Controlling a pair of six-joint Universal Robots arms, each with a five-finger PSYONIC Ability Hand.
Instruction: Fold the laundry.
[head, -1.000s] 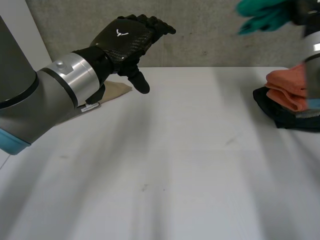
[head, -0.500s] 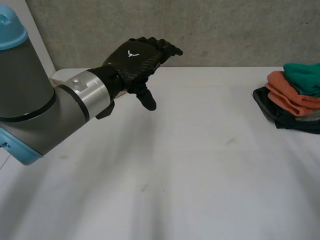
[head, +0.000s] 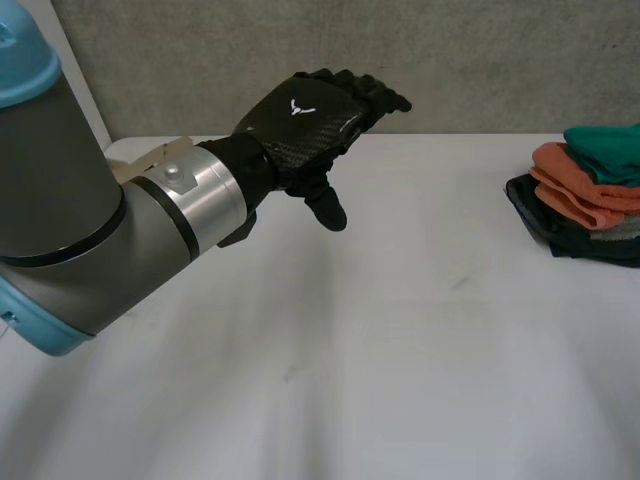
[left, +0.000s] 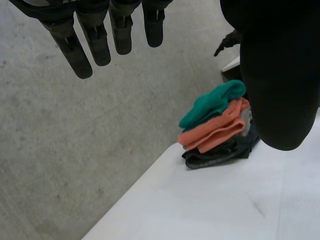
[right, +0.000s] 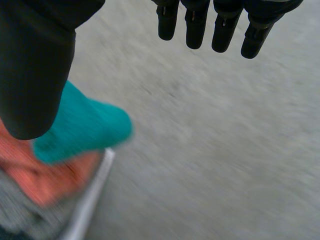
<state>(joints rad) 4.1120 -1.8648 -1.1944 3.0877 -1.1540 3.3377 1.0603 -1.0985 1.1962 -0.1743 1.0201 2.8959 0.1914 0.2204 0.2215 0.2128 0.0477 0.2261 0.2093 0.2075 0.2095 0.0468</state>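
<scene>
A stack of folded laundry (head: 585, 205) sits at the table's right edge, with a teal piece (head: 608, 150) on top, an orange one (head: 580, 190) under it and a black one (head: 565, 238) at the base. My left hand (head: 305, 120) hovers open and empty above the back of the table, well left of the stack. Past its fingers (left: 75, 47), the left wrist view shows the stack (left: 215, 132) with its teal piece (left: 215, 102). My right hand (right: 35, 75) is open above the teal piece (right: 85, 127), fingers (right: 225, 25) straight and holding nothing.
A grey concrete wall (head: 470, 60) runs along the far edge of the white table (head: 400, 350). A sliver of beige cloth (head: 163, 151) peeks out behind my left forearm at the back left.
The teal piece, held aloft by my right hand a second ago, now lies on top of the stack, and that hand has let go. My left hand has drifted to the right.
</scene>
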